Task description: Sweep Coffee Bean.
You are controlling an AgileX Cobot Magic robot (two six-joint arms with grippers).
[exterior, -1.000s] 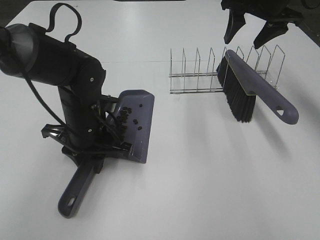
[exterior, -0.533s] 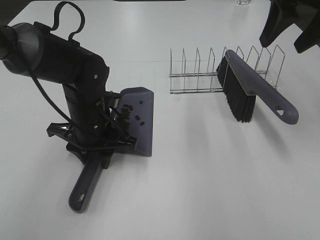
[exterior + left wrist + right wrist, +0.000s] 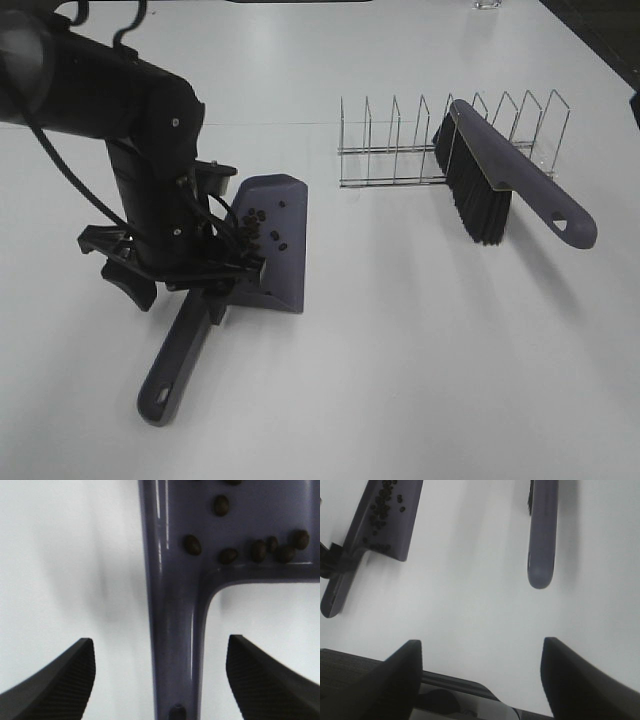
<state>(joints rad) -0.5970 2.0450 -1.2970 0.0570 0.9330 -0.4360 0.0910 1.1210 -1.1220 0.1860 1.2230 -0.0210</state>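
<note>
The purple-grey dustpan (image 3: 282, 250) lies flat on the white table, its handle (image 3: 172, 368) pointing to the front. Several coffee beans (image 3: 262, 228) lie inside it; they also show in the left wrist view (image 3: 260, 550) and the right wrist view (image 3: 382, 504). My left gripper (image 3: 178, 292) is open above the handle (image 3: 172, 645), one finger on each side, touching nothing. The brush (image 3: 505, 185) leans in the wire rack (image 3: 400, 150). My right gripper (image 3: 480, 675) is open and empty, out of the exterior view, high above the table near the brush handle (image 3: 542, 545).
The wire rack stands at the back right with the brush's black bristles (image 3: 478, 205) hanging in front of it. The dustpan (image 3: 385, 520) is at the left of the table, the left arm (image 3: 120, 110) towering over it.
The left gripper shifted the dustpan slightly right, then let go of the handle and lifted off it. The right gripper has drawn back out of the exterior view.
</note>
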